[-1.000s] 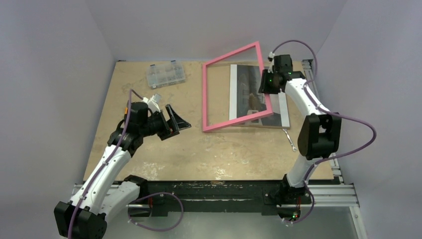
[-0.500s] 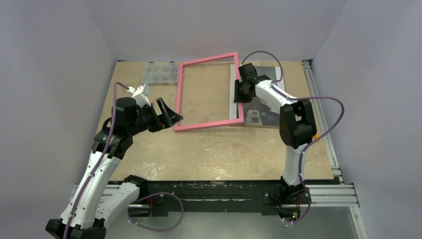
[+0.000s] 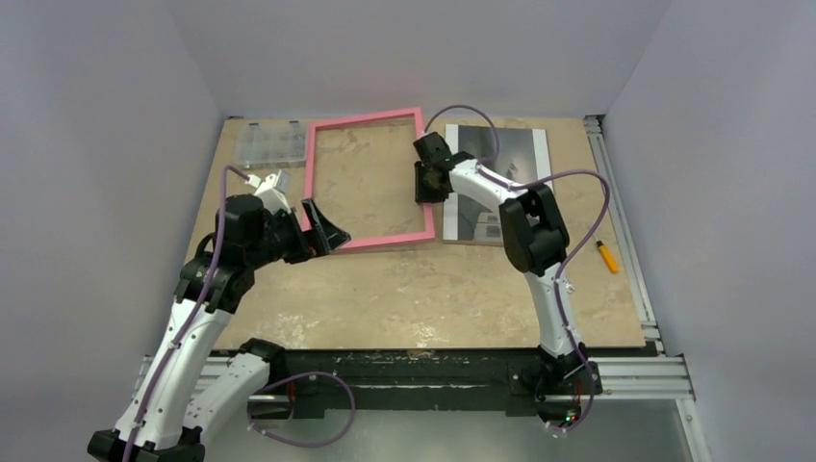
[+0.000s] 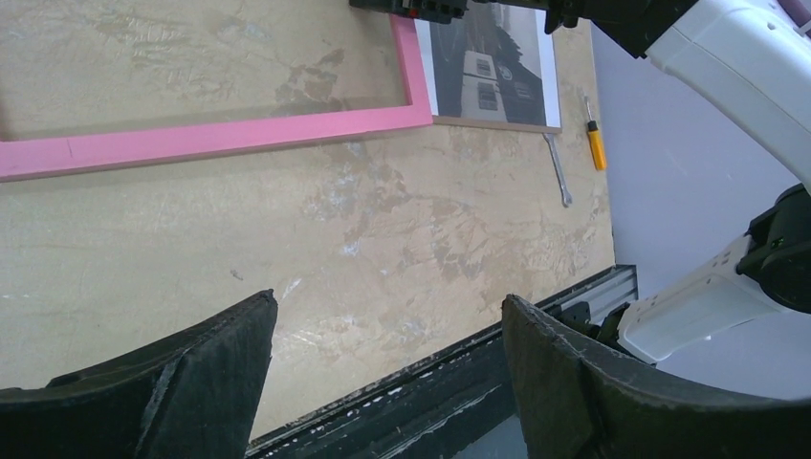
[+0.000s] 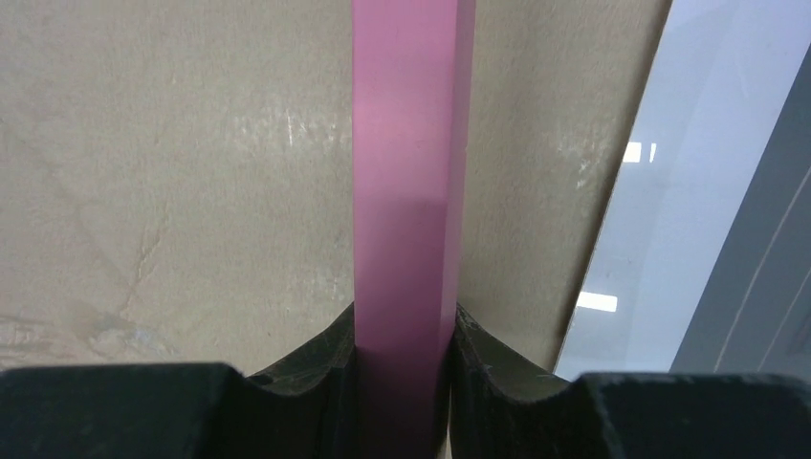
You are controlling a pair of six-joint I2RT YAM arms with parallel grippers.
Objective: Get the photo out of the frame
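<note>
The right gripper (image 5: 402, 330) pinches one rail of the frame (image 3: 385, 239); best lay it flat beside the photo (image 3: 520, 149), clear of the spread left gripper (image 3: 325, 229).

Plain pale lavender-grey walls (image 3: 414, 48) close in the left, far and right sides. The desk (image 3: 404, 289) has a mottled beige wooden top, scuffed with whitish patches. Black and silver metal rails (image 3: 433, 371) run along its near edge and right side. The light is soft and even.
</note>
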